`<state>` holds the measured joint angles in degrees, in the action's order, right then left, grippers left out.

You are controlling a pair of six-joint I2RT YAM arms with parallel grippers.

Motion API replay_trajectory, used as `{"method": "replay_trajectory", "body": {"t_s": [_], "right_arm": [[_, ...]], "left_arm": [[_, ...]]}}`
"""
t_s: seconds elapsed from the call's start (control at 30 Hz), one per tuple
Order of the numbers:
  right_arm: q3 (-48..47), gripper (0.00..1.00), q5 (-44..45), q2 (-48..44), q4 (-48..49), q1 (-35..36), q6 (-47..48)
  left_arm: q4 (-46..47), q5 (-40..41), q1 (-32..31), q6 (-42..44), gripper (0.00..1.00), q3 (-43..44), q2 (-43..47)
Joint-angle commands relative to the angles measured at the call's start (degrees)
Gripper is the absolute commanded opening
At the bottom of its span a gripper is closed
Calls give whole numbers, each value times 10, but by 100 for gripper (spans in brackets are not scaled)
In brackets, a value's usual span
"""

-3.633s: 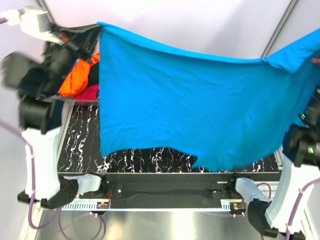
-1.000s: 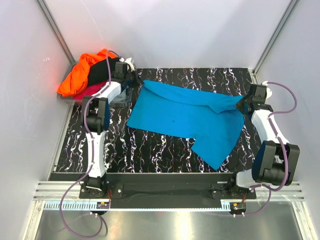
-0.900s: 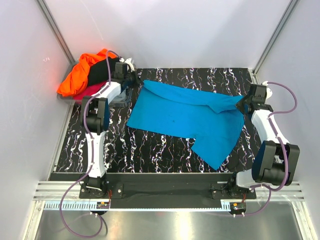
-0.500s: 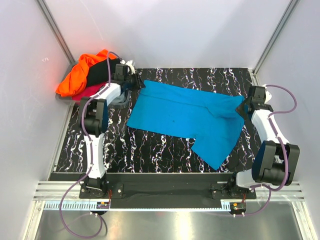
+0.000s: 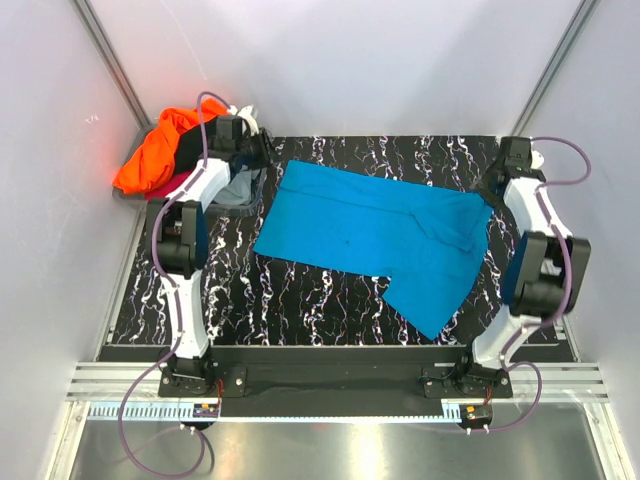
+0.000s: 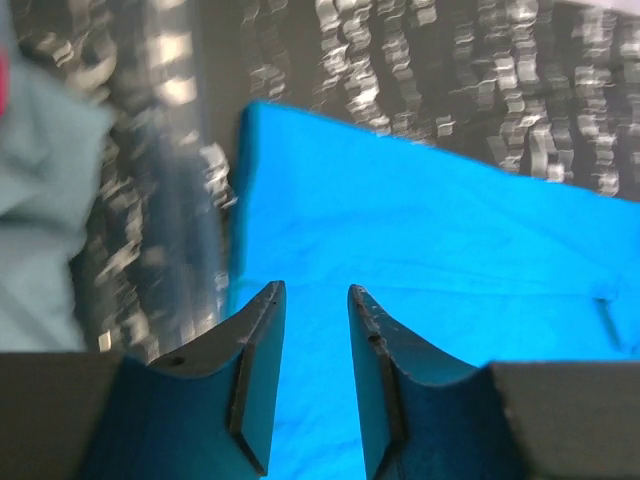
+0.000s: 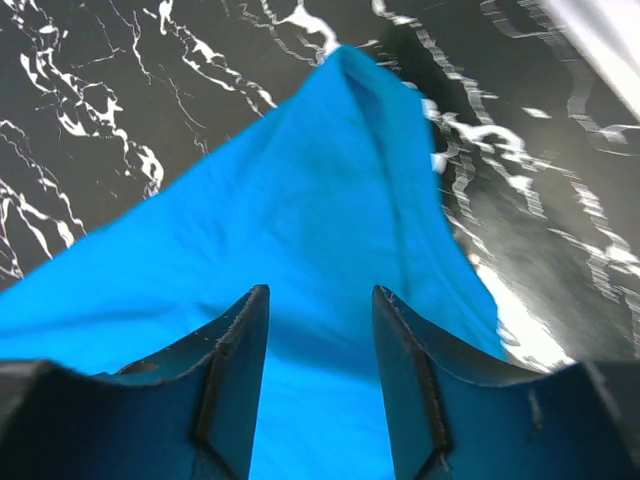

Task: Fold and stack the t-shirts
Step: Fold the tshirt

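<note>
Left end effector (image 6: pixel 312 295), right end effector (image 7: pixel 320 295) released; turquoise t-shirt (image 5: pixel 370 225), marbled table (image 5: pixel 300 295), white walls (image 5: pixel 330 70).

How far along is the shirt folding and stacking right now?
Done: the turquoise t-shirt lies on the table, partly folded. In hand: nothing; the left gripper and right gripper hang open over its far corners. Left: finishing folding it, then the orange t-shirt and black t-shirt heaped at the far left, and stacking.
</note>
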<state>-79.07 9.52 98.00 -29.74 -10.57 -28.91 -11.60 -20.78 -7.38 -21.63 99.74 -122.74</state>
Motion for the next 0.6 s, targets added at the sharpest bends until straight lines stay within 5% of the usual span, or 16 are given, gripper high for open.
{"method": "replay_trajectory", "body": {"t_s": [0.0, 0.13, 0.3, 0.57], "right_arm": [[-46, 52, -42, 61, 0, -2, -25], [-75, 40, -50, 139, 1, -2, -67], [-92, 24, -1, 188, 3, -2, -89], [-184, 26, 32, 286, -11, -14, -35]], "left_arm": [[38, -87, -4, -22, 34, 62, -27], [59, -128, -26, -43, 26, 99, -54], [59, -66, -70, -57, 17, 67, -55], [70, 35, -115, -154, 11, 31, -100]]}}
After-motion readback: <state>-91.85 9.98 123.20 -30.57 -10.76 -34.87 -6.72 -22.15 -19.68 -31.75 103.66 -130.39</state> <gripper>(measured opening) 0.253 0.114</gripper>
